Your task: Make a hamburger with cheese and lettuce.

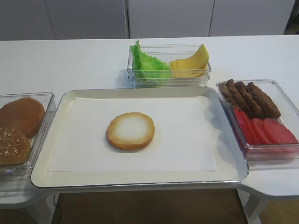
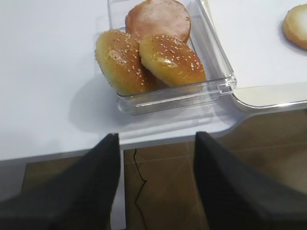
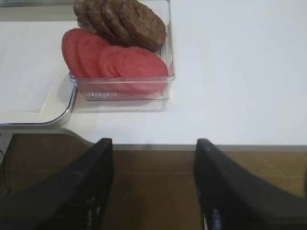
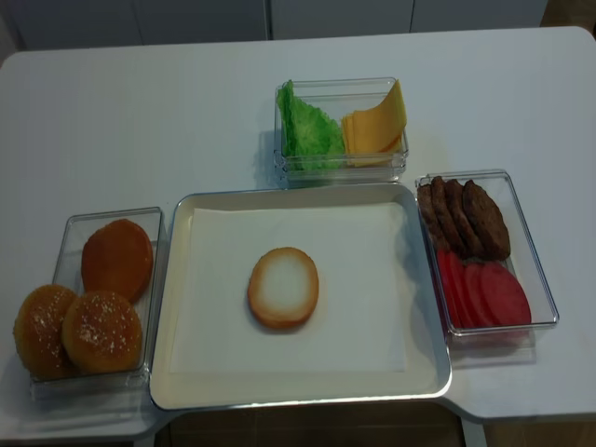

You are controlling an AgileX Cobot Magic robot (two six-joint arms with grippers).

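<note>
Well apart: hamburger (image 2: 298,24) (upper right), left gripper (image 2: 156,184)

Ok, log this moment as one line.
stage: bun half alone on tray | cheese, lettuce in bin | left end effector: empty, off table | right end effector: empty, off table

Tomato slices (image 1: 264,131) beside patties (image 1: 247,98); sesame buns (image 4: 74,331) left.

Both arms are out of the two high views. Each wrist view shows only its own claw's dark fingers: the left claw (image 2: 156,187) and right claw (image 3: 153,191), jaws parted, holding nothing.
</note>
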